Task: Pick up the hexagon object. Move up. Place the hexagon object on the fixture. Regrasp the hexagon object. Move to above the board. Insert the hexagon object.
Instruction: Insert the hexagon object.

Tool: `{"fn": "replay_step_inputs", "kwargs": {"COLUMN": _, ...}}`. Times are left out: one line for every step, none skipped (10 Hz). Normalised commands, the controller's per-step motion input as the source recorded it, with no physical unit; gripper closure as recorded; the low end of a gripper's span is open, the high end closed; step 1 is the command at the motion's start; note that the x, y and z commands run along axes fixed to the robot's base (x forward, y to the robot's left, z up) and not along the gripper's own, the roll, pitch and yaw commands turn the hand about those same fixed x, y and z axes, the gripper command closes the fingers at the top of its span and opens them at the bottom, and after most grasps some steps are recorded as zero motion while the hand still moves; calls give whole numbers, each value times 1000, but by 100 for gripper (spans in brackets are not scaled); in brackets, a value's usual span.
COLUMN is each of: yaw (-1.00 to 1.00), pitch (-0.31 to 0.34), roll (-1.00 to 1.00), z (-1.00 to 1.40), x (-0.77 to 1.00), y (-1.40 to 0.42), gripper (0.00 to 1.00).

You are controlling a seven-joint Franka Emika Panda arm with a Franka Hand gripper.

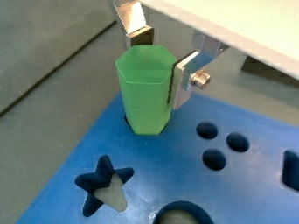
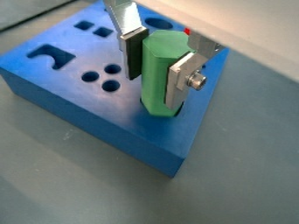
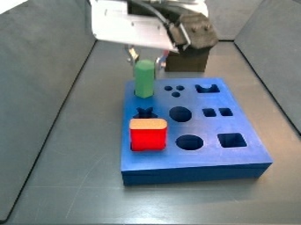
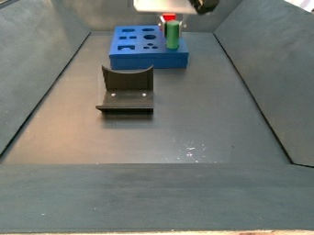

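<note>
The green hexagon object (image 1: 142, 96) stands upright with its lower end in a hole at a corner of the blue board (image 1: 70, 149). My gripper (image 1: 163, 61) straddles its upper part, one finger on each side, shut on it. The same hold shows on the hexagon object (image 2: 158, 83), gripper (image 2: 158, 66) and board (image 2: 70, 96). In both side views the hexagon object (image 3: 143, 79) (image 4: 173, 35) rises from the board (image 3: 200, 154) (image 4: 123, 57) under the gripper (image 3: 143, 60) (image 4: 173, 20). The dark fixture (image 4: 125, 90) (image 3: 188, 60) stands apart from the board with nothing on it.
A red block (image 3: 147, 134) sits on the board at the corner farthest from the fixture. Star (image 1: 103, 182), round and square cutouts lie open across the board. Sloping grey tray walls (image 4: 37, 101) close in the floor on both sides.
</note>
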Motion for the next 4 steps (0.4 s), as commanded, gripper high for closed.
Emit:
{"fn": "replay_step_inputs", "kwargs": {"yaw": -106, "pitch": -31, "roll": 0, "z": -754, "x": 0, "y": -51, "gripper": 100}}
{"fn": "replay_step_inputs", "kwargs": {"yaw": -31, "pitch": -44, "roll": 0, "z": -366, "x": 0, "y": -63, "gripper": 100}}
{"fn": "replay_step_inputs", "kwargs": {"yaw": 0, "pitch": -20, "roll": -34, "z": 0, "x": 0, "y": 23, "gripper": 100}}
{"fn": "replay_step_inputs", "kwargs": {"yaw": 0, "pitch": 0, "roll": 0, "z": 0, "x": 0, "y": 0, "gripper": 100}}
